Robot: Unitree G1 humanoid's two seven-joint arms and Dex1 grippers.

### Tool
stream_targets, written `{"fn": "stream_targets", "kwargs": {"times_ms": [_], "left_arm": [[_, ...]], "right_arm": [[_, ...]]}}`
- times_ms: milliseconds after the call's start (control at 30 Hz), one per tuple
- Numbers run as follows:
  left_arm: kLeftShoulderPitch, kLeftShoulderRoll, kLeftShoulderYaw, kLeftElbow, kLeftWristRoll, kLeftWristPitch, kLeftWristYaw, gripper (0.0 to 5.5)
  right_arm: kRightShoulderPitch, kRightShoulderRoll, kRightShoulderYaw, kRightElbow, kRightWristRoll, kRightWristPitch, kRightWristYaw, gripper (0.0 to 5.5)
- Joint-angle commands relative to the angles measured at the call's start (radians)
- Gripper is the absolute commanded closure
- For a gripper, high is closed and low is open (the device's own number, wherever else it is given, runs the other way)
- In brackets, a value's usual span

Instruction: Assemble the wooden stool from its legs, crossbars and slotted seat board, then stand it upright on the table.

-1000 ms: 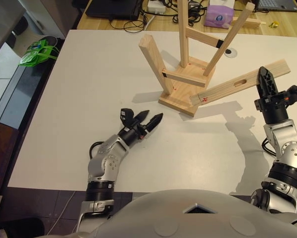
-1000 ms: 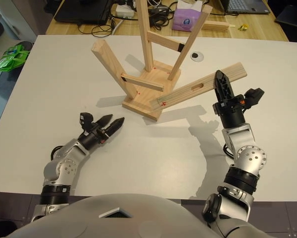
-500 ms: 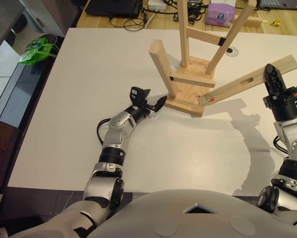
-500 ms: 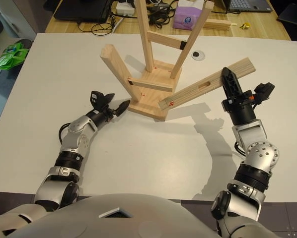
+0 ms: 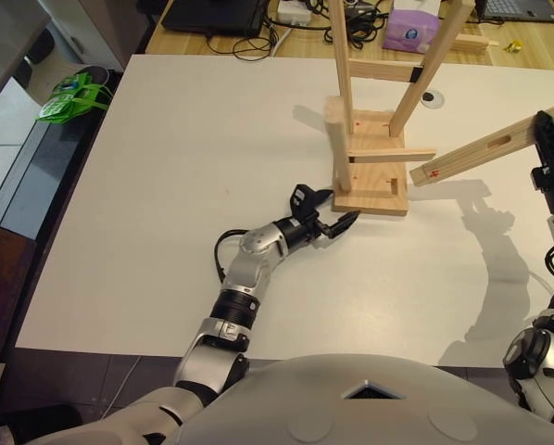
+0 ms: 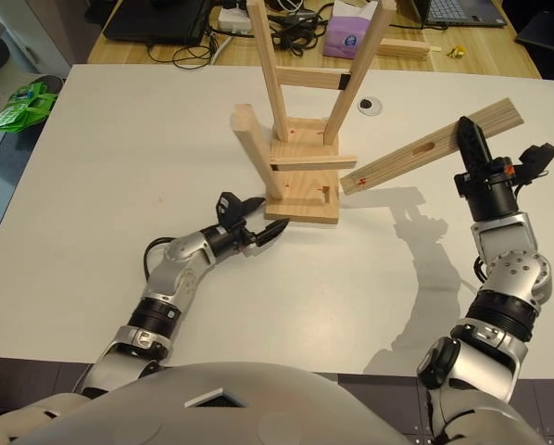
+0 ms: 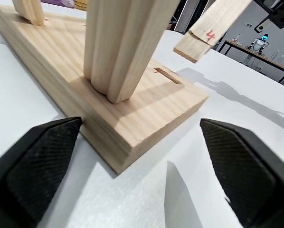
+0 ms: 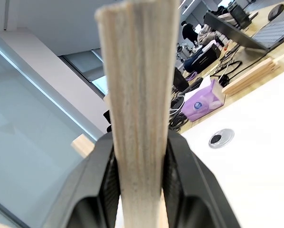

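Legs out of frame: the two tall legs [image 5: 344, 56] of the stool [image 5: 370, 139] run past the top edge at upper centre, so their upper ends are unseen.
Far end of the loose leg [image 5: 485, 148]: clipped by the right edge in the left eye view.
Contact at the left claw [image 5: 340, 211]: cannot tell whether its fingertips [image 7: 66, 130] touch the wood.
Stool: pale bare wood, upside down at upper centre, its seat board [image 5: 374, 181] flat on the white surface [image 5: 166, 185].
Seat board: square-edged, with a short slot [image 5: 393, 185] near its right corner.
Near leg [image 5: 338, 148]: set in the board's left corner, tilted a little leftward.
Crossbars: an upper crossbar [image 5: 384, 69] joins the two tall legs; a lower crossbar [image 5: 393, 156] juts rightward from the near leg.
Loose leg: slotted, slanting up toward the right edge. Its lower end carries a red mark and hangs just beside the board's right corner, lifted off the surface.
Left claw: spread wide, holding nothing, low over the surface at frame centre, with one finger on either side of the board's nearest corner.
Right claw [image 5: 547, 130]: clamped on the loose leg near its upper end, at the right edge. Its fingers [image 8: 97, 185] press opposite faces of the wood.
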Motion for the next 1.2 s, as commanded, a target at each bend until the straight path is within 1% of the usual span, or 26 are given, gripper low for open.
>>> {"fn": "stream_targets", "kwargs": {"times_ms": [33, 200, 367, 533, 700, 867, 933, 1000, 1200], "left_arm": [[0.048, -0.059, -0.061, -0.020, 0.044, 0.060, 0.070, 0.88], [0.042, -0.099, -0.091, -0.103, 0.029, 0.092, 0.124, 0.88], [0.041, -0.075, -0.045, -0.196, -0.012, 0.118, 0.168, 0.88], [0.070, -0.059, -0.050, -0.289, -0.052, 0.142, 0.165, 0.88], [0.091, -0.067, -0.066, -0.289, -0.058, 0.136, 0.177, 0.88], [0.076, -0.067, -0.041, -0.264, -0.064, 0.126, 0.195, 0.88], [0.071, -0.070, -0.032, -0.256, -0.066, 0.124, 0.207, 0.88], [0.072, -0.074, -0.027, -0.255, -0.069, 0.123, 0.216, 0.88], [0.073, -0.071, -0.027, -0.248, -0.075, 0.124, 0.220, 0.88]], "right_arm": [[-0.034, -0.018, -0.014, 0.029, -0.023, -0.020, 0.011, 4.50], [-0.063, -0.029, -0.015, 0.072, -0.052, -0.033, 0.029, 4.50], [-0.083, -0.028, -0.014, 0.074, -0.058, -0.026, 0.035, 4.50], [-0.089, -0.016, -0.003, 0.052, -0.066, -0.018, 0.028, 4.50], [-0.057, 0.008, 0.021, 0.004, -0.067, 0.019, 0.025, 4.50], [-0.022, 0.020, 0.045, -0.053, -0.081, 0.032, 0.018, 4.50], [0.013, 0.019, 0.096, -0.080, -0.149, -0.009, 0.035, 4.50], [0.031, 0.027, 0.123, -0.086, -0.189, -0.038, 0.042, 4.50], [0.032, 0.031, 0.126, -0.065, -0.203, -0.086, 0.032, 4.50]]}}
